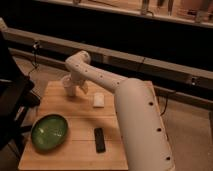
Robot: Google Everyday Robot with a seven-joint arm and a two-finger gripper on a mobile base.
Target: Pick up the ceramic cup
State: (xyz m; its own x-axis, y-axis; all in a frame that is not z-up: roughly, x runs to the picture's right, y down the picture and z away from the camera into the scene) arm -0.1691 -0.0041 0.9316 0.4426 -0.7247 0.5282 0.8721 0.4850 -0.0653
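The small white ceramic cup (66, 82) stands near the far left corner of the wooden table (75, 112). My gripper (73, 88) hangs from the white arm (100, 77), which reaches in from the right. The gripper is down at the cup, right against its right side. The cup is partly hidden by the gripper, and I cannot tell whether it is being held.
A flat white block (99, 100) lies right of the gripper. A green bowl (49, 132) sits at the front left and a black oblong object (100, 139) at the front middle. A dark chair (12, 97) stands left of the table.
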